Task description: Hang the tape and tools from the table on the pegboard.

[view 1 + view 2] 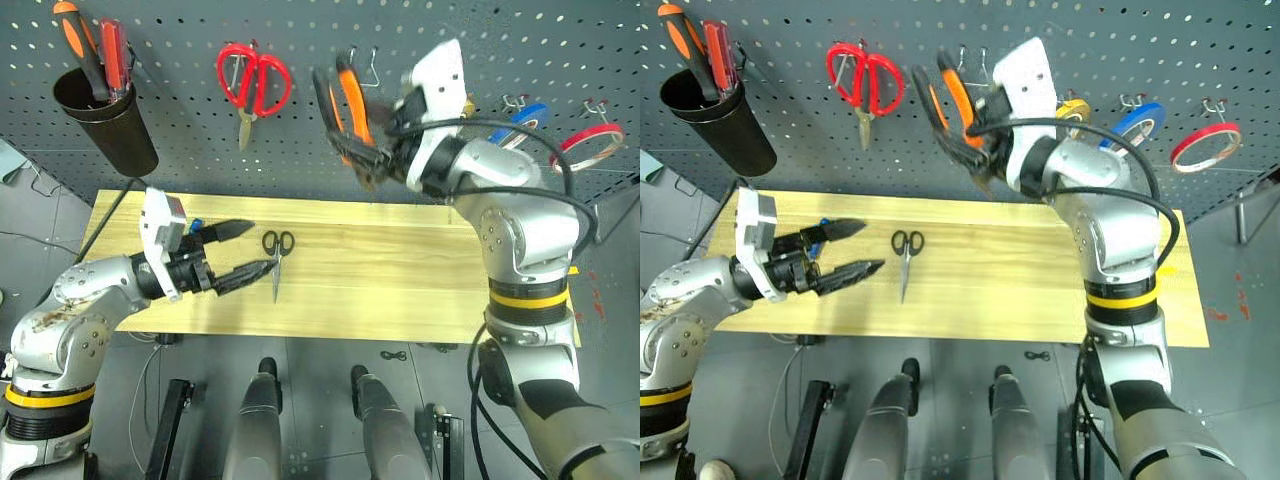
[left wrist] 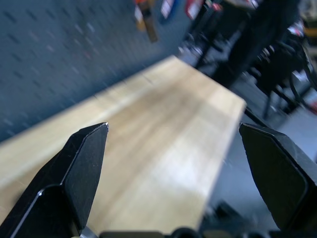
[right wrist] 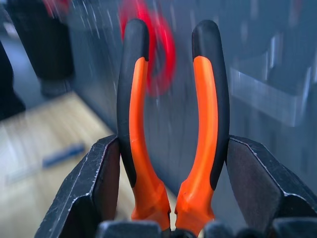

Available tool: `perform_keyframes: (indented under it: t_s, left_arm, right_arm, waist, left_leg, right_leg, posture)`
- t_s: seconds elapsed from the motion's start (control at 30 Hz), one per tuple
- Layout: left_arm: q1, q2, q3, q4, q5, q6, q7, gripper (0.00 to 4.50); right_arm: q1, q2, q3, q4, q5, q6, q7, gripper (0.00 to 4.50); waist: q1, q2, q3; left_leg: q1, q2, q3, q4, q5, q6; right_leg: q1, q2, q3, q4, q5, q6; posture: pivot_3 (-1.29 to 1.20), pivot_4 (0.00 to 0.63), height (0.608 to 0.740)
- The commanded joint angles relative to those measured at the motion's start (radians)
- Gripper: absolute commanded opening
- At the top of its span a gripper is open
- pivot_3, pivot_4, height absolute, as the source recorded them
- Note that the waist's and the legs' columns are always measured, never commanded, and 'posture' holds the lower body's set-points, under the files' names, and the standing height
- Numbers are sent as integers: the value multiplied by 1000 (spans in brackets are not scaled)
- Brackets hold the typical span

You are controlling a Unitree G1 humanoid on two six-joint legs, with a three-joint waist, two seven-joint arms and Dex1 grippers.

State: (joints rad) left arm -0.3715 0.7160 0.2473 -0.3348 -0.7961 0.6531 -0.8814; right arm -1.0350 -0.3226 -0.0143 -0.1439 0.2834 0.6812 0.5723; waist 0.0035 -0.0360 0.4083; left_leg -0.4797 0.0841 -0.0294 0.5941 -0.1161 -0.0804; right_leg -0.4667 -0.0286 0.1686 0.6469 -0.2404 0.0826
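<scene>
My right gripper (image 1: 366, 152) is shut on the orange-and-black pliers (image 1: 347, 98) and holds them up close to the pegboard (image 1: 170, 40), handles upward. In the right wrist view both fingers (image 3: 94, 188) press the pliers' handles (image 3: 133, 114). My left gripper (image 1: 256, 247) stands open well above the left part of the table (image 1: 400, 285). The small black-handled scissors (image 1: 278, 250) lie on the table well below its fingertips. A blue-handled screwdriver (image 1: 195, 226) lies behind that gripper, mostly hidden. The red tape (image 1: 590, 146) hangs on a hook at the far right.
Red-handled scissors (image 1: 254, 80) hang left of the pliers. A black cup (image 1: 105, 112) with orange and red screwdrivers hangs at the far left. A blue roll (image 1: 525, 118) and a yellow roll (image 1: 1072, 107) hang behind my right arm. The table's right half is bare.
</scene>
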Motion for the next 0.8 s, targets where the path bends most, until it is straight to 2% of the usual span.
perform_keyframes:
  t_s: [0.03, 0.37, 0.5, 0.67, 0.8]
  left_arm:
    - [-88, -22, 37, 19, -63, 37, 70, 4500]
    - [-326, -110, 25, 148, -59, 13, 159, 4500]
    - [-361, -120, 22, 172, -47, 9, 158, 4500]
    - [-353, -111, 20, 183, -37, 6, 143, 4500]
    - [-346, -110, 19, 183, -25, 2, 130, 4500]
  right_arm:
    - [-92, 31, -52, 40, 2, -199, -31, 2847]
    - [-222, 70, -69, 488, -135, -664, -190, 2847]
    - [-256, 74, -73, 599, -168, -797, -227, 2847]
    - [-291, 77, -75, 654, -171, -866, -235, 2847]
    - [-280, 79, -63, 618, -164, -855, -219, 2847]
  waist:
    - [4, -1, 0]
    - [7, -3, 2]
    - [2, -3, 2]
    - [6, -3, 4]
    - [6, -3, 4]
  left_leg:
    - [0, 0, 0, 0, 0, 0]
    - [-1, 0, -1, 0, 0, 0]
    - [0, 0, -1, 0, 2, -3]
    - [0, 0, -2, 0, 7, -3]
    - [0, 0, -2, -2, 9, -3]
  right_leg:
    - [0, 0, 0, 0, 1, -2]
    - [-1, 0, -2, 1, 3, -6]
    - [-1, 0, -2, 3, 5, -7]
    - [-1, 0, -2, 2, 7, -4]
    - [-1, 0, -2, 2, 8, -3]
  posture:
    - [137, 435, 740]
    - [141, 437, 740]
    - [144, 437, 740]
    - [149, 434, 740]
    - [147, 435, 740]
